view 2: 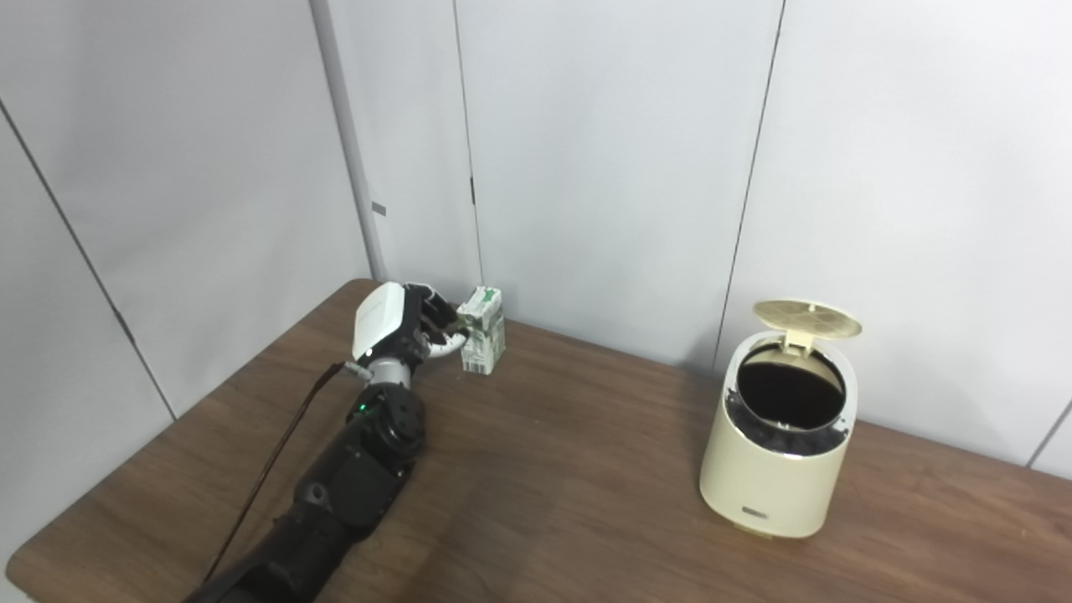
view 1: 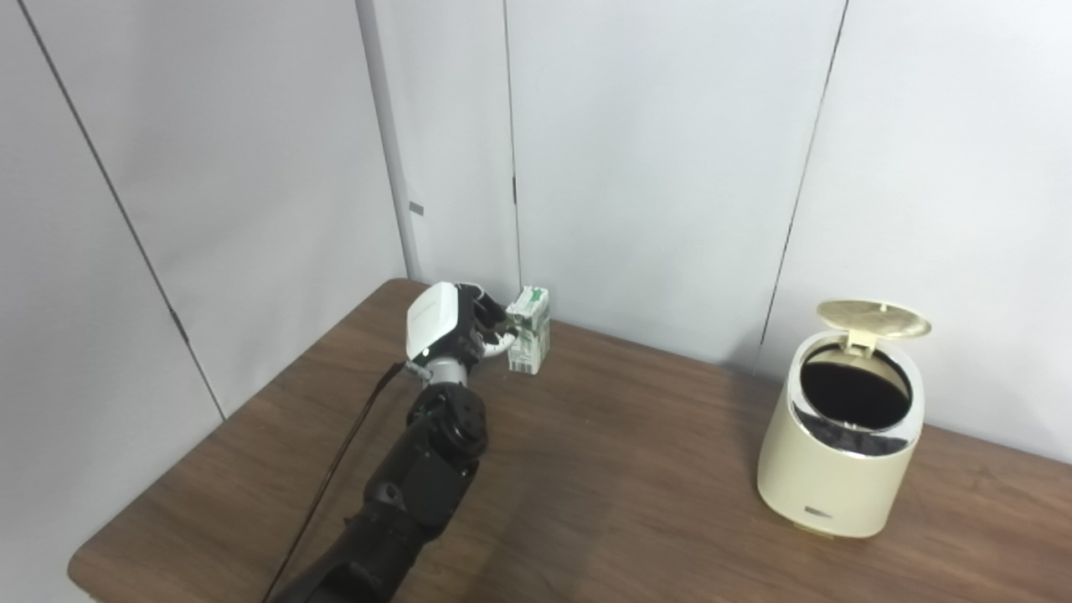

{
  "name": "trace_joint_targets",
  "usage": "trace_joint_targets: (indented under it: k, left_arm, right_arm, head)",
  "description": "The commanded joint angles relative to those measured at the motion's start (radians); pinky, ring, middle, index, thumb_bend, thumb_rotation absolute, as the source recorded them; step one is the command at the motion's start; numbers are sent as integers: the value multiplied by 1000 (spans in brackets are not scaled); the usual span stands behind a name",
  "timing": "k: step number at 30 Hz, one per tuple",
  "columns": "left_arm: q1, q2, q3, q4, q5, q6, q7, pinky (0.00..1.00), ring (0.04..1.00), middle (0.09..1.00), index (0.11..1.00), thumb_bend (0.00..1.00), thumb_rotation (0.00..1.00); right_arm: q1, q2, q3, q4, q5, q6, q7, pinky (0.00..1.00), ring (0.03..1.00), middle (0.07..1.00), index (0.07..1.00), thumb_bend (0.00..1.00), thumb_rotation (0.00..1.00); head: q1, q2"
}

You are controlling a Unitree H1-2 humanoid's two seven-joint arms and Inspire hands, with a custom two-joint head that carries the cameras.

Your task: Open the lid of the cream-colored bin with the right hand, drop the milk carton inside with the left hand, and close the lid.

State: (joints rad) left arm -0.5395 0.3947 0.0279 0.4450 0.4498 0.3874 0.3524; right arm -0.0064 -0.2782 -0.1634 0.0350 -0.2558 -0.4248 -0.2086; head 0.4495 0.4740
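The milk carton (view 1: 529,332) stands upright just beyond my left robot hand (view 1: 452,328), whose fingers (view 1: 501,338) curl against its near side, not visibly clamped. It looks light, its thin card easily crushed; I'd grip mid-body. Well off to that hand's right, the cream-colored bin (view 2: 775,452) gapes, lid (view 2: 808,318) up.
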Motion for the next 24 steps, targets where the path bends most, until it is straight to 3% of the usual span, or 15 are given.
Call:
trace_joint_targets:
  k: [1, 4, 7, 11, 16, 19, 22, 24]
  left_arm:
    - [-47, 44, -5, -42, 2, 27, -50, 647, 730, 714, 740, 920, 104]
    - [-46, 90, -58, -66, 45, 60, -125, 733, 863, 858, 862, 992, 173]
    - [-49, 149, -117, -109, 100, 80, -224, 775, 906, 903, 904, 1000, 208]
    - [-71, 191, -123, -137, 134, 82, -331, 859, 942, 929, 931, 1000, 194]
    - [-101, 201, -92, -137, 170, 82, -418, 758, 890, 897, 916, 1000, 194]
    - [-112, 184, -37, -142, 205, 82, -489, 722, 883, 904, 924, 1000, 188]
    - [-114, 164, 15, -152, 241, 82, -537, 593, 797, 862, 927, 1000, 190]
    - [-115, 161, 31, -154, 254, 82, -556, 568, 786, 864, 931, 1000, 194]
  right_arm:
    - [32, 20, 3, 2, 2, -8, -1, 497, 619, 646, 616, 500, 757]
    - [32, 22, 2, 5, 3, -13, -3, 496, 619, 647, 614, 505, 756]
    - [32, 23, 3, 1, -6, -13, -4, 493, 617, 646, 613, 493, 754]
    - [34, 29, 5, -9, 3, 6, 6, 491, 616, 645, 612, 507, 757]
    - [35, 31, 7, -10, 4, -4, 8, 484, 614, 644, 610, 491, 730]
    - [39, 32, 5, -15, 0, 3, 5, 483, 612, 643, 609, 488, 731]
    - [42, 27, 1, -8, 11, -8, 6, 483, 612, 642, 609, 483, 726]
    - [48, 21, -2, -13, 0, -5, 6, 478, 610, 643, 604, 474, 738]
  head:
    - [-1, 1]
    - [0, 0]
    - [0, -1]
    - [-2, -5]
    - [-7, -9]
    - [-12, -8]
    - [-19, -12]
    - [-25, -13]
